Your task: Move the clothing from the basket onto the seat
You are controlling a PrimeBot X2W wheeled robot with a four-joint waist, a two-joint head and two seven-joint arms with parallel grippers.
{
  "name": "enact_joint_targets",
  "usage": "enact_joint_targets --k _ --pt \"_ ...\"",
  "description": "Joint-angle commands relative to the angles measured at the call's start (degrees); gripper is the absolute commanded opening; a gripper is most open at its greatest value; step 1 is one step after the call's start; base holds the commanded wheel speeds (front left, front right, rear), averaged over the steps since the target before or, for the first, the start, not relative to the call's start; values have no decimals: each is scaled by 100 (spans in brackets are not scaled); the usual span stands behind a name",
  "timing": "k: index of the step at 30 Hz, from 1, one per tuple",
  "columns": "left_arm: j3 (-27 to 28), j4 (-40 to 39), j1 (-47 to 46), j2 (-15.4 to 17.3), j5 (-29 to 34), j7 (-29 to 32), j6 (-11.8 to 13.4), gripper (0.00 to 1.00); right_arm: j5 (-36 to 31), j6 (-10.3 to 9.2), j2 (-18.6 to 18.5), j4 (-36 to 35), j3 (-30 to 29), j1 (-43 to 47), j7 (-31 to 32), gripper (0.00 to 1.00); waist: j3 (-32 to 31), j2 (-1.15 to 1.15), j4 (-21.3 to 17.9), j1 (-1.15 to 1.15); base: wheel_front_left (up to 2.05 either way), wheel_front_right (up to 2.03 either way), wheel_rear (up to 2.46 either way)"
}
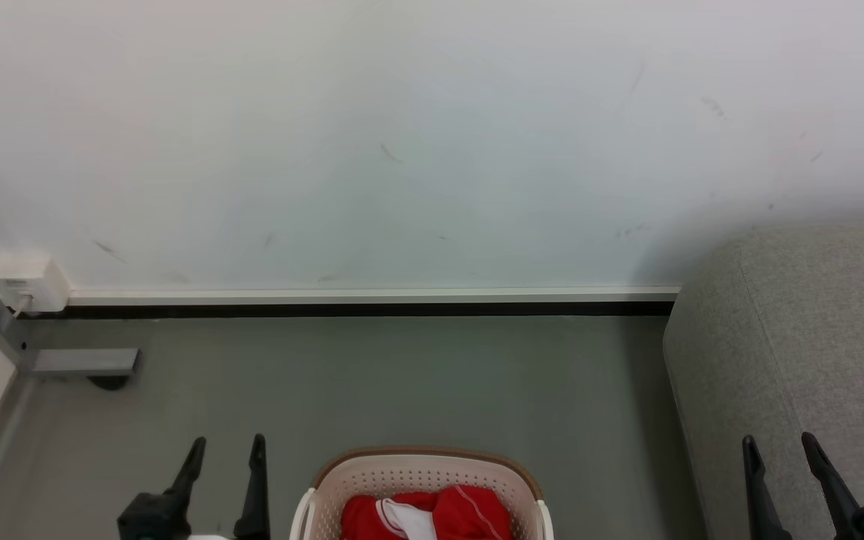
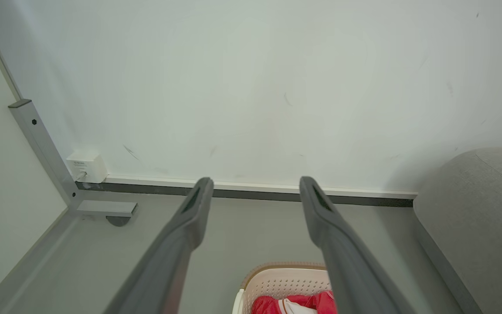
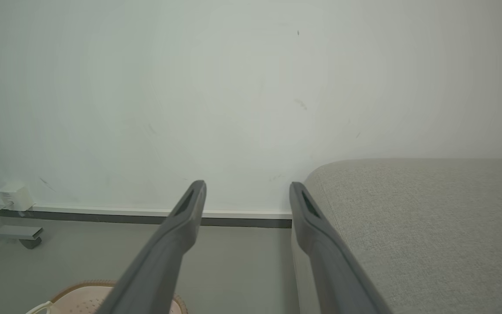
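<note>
Presently the clothing [image 1: 426, 516] lies bunched in the basket [image 1: 421, 471], red with a white panel showing, at the bottom edge of the head view. The basket's near part is cut off there, so how deep the pile goes cannot be told. The basket stands on the floor [image 1: 402, 375] between the two grippers, touching neither. The left gripper [image 1: 229, 444] hangs near its left side, fingers spread and empty. The right gripper [image 1: 778, 442] is likewise spread and empty, in front of the seat [image 1: 814, 337], which stands to the right with bare floor between it and the basket. No garment is on the seat yet. A shallow pinch could catch one loose fold and let it slip onto that floor. Tangled pieces might lift together, snag on the rim and drag or tip the light basket.
</note>
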Motion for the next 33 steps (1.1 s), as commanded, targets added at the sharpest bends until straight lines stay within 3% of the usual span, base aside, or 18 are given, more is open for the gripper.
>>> enact_joint_targets --k 1,7,33 --pt "19 6 63 71 162 -76 19 100 -166 -10 -39 9 -62 65 -56 100 0 0 -2 0 0 0 0" --pt "83 35 78 25 363 -124 25 100 -305 -11 -11 10 -209 80 -119 100 9 0 11 0 0 0 0" --pt "639 226 22 -138 401 -195 -459 100 -354 -12 73 94 -410 75 -189 100 18 0 41 0 0 0 0"
